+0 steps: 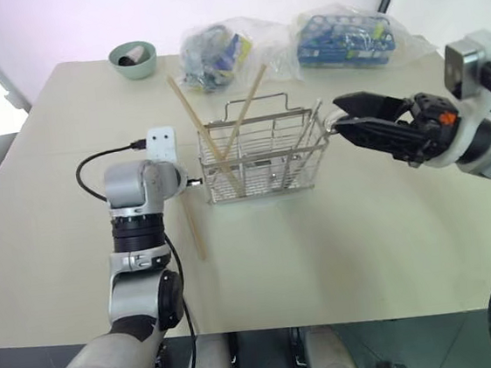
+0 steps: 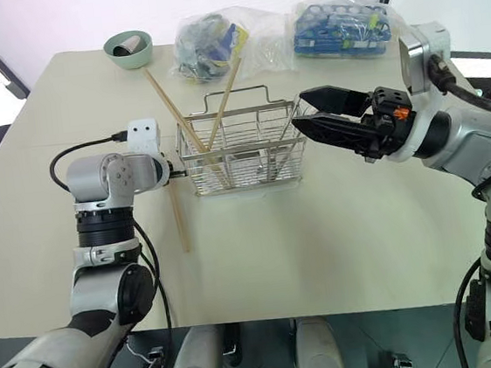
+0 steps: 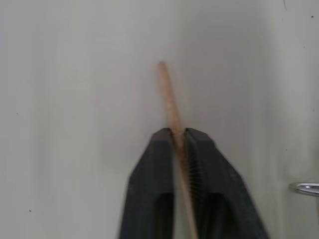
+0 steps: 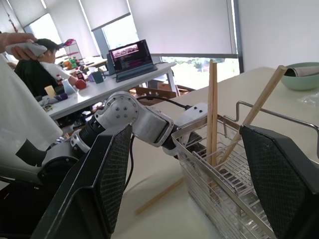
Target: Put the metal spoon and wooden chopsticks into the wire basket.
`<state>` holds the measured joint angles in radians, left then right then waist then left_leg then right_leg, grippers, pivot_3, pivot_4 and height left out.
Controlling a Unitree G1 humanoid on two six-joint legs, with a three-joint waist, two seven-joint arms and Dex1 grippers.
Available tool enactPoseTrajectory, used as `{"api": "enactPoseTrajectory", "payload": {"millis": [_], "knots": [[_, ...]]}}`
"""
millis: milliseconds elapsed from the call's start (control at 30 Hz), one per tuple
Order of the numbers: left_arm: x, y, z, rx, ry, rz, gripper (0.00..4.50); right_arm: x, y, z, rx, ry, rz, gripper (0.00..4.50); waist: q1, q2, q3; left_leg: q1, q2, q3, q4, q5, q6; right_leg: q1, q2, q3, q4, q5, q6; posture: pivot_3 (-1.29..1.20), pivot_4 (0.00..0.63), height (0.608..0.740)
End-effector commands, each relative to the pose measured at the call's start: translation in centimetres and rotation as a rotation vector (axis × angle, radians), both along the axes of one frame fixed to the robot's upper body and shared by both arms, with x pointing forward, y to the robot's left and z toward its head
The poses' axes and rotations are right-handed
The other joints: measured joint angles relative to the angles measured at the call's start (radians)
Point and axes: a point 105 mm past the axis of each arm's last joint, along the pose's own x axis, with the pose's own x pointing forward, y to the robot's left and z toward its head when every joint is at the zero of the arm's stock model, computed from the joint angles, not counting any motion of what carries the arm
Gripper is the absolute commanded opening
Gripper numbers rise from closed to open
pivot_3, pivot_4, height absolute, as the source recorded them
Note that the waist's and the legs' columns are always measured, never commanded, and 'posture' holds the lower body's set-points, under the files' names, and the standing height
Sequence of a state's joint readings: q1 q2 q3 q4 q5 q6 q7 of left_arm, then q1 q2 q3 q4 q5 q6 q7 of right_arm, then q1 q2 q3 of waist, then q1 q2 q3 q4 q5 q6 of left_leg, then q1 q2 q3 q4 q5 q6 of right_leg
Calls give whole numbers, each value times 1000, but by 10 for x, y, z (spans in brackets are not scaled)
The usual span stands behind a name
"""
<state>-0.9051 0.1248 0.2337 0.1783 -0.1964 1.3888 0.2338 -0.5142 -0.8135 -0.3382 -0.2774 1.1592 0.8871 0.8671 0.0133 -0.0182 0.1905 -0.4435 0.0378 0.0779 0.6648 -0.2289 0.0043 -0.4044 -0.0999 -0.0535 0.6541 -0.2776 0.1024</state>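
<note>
The left tool (image 3: 178,137) is clamped tight on one of the wooden chopsticks (image 1: 194,227), its black fingers (image 3: 154,169) pinching the stick low over the surface (image 1: 349,252) just beside the wire basket's left end. That chopstick lies flat, its long axis running from the tool back toward the robot along the near-left side of the basket; it is a thin, straight, pale tan stick, and in the left wrist view its tip pokes out past the fingertips.

The wire basket (image 1: 265,160) stands upright near the middle of the surface, a silver wire grid with a raised loop handle. Two more wooden chopsticks stand in it, tilted so they cross, their upper ends leaning out above the rim toward the far side. I cannot make out the metal spoon for certain among the wires.

The right tool (image 1: 344,119) hangs at the basket's right end with its fingers spread wide, gripping nothing.

Beyond the basket sit a green bowl (image 1: 133,59) and two plastic bags (image 1: 214,54).
</note>
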Motion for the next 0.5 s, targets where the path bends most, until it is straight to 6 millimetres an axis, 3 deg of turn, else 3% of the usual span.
{"api": "enactPoseTrajectory", "payload": {"millis": [33, 233, 300, 367, 467, 500], "knots": [[3, 10, 6, 1, -36, 59, 48, -9, -3, 14, -10, -77, -1, 3539, 0, 0, 0, 0, 0, 0, 0, 0, 0, 0, 0, 0, 0, 0, 0, 0, 150, 718], [16, 49, 50, 39, -273, 211, 48, -8, -4, 15, -16, -79, -7, 3539, -1, 0, 0, -1, 1, 0, 0, 0, 0, -1, 0, 0, 0, 0, 0, 0, 150, 718], [24, 71, 93, 47, -503, 284, 48, -7, -4, 16, -18, -80, -7, 3539, 0, -1, 0, -1, 1, 0, 0, 0, 0, -1, 0, 0, 0, 0, 0, 0, 150, 718], [25, 83, 153, -53, -805, 315, 48, -7, -5, 17, -18, -80, -7, 3539, 0, -1, 1, -2, 3, 0, 0, 0, 0, -2, 0, 0, 0, 0, 0, 0, 150, 718], [6, 76, 238, -341, -1172, 199, 48, -8, -6, 16, -32, -72, -5, 3539, 8, -2, 1, -4, 3, 1, 0, 0, 0, -3, -1, -1, -1, 0, 0, 0, 150, 718], [-2, 71, 259, -426, -1239, 134, 48, -9, -6, 15, -38, -69, -5, 3539, 11, -3, 1, -5, 2, 1, 0, 0, 0, -3, -2, -2, -2, 0, 0, 0, 150, 718]]}}
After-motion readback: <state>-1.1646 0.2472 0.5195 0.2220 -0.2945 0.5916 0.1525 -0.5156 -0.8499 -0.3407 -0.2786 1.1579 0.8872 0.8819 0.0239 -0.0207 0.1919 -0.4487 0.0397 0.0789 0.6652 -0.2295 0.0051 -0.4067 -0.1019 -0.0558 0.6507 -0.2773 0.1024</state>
